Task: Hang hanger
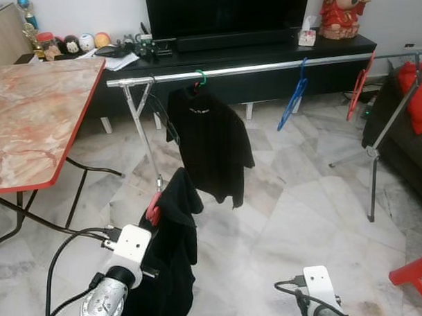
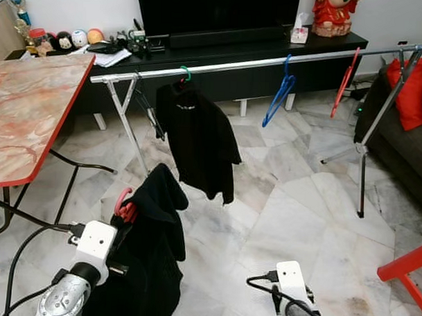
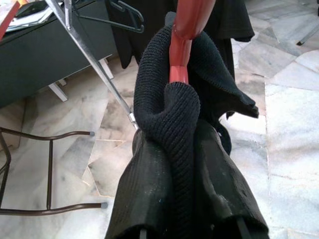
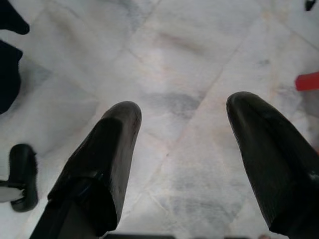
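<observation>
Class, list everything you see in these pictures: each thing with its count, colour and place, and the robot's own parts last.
Rail: 1, silver, across the room on legs.
Hung garment: 1, black, on a green hanger on the rail.
Bare hangers: at least 3, blue, red and black, on the rail.
Held hanger: 1, red, carrying a black garment.
Table: 1, marbled, red-edged, at left.
TV stand: 1, black, behind the rail.
Left gripper: shut on the held hanger.
Right gripper: open, over the floor.
</observation>
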`<state>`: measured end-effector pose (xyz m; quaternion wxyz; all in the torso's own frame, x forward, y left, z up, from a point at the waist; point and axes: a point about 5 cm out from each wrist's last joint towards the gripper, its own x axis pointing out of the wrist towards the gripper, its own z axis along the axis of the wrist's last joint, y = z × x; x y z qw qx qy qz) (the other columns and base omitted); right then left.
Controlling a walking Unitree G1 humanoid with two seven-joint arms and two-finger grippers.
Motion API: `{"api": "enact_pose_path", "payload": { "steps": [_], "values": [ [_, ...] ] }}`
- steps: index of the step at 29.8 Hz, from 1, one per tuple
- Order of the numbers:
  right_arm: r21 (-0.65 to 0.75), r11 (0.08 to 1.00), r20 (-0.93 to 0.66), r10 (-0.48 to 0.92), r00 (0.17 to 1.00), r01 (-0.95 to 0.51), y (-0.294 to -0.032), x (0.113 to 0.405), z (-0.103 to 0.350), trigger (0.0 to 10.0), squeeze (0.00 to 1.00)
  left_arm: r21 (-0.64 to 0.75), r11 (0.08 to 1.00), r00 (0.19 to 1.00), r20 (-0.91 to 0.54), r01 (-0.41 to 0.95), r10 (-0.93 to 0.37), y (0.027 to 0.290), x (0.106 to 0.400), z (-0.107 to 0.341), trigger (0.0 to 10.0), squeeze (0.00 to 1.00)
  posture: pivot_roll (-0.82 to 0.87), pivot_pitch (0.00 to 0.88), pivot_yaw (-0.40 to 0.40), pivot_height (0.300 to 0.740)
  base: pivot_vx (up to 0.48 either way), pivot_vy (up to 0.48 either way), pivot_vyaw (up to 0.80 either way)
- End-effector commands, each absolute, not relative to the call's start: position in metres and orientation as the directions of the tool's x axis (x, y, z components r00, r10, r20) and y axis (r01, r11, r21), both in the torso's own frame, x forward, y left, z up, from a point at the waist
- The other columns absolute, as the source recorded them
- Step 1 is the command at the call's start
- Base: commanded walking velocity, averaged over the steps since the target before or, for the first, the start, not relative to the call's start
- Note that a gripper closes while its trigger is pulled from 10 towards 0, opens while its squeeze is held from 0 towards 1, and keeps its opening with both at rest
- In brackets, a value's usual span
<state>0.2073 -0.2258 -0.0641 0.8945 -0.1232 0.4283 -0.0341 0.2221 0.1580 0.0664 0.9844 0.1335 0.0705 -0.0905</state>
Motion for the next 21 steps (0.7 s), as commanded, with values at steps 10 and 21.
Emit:
{"api": "enact_pose_path", "payload": {
  "steps": [10,21],
  "values": [
    [-0.242,0.970,-0.762,-0.177,0.623,-0.020,-0.2235,0.2010,-0.0681,10.0,1.00,0.264,0.948,0.982,-0.116,0.178,-0.152,0.1594,0.2275,0.0773,10.0,0.00,-0.01,0.000,0.086,0.740,0.000,0.000,0.00],
    [-0.230,0.973,-0.766,-0.163,0.621,-0.028,-0.2206,0.2018,-0.0685,10.0,0.74,0.263,0.948,0.981,-0.117,0.178,-0.151,0.1596,0.2273,0.0769,10.0,0.00,-0.01,0.000,0.087,0.740,0.000,0.000,0.00]
  ]
}}
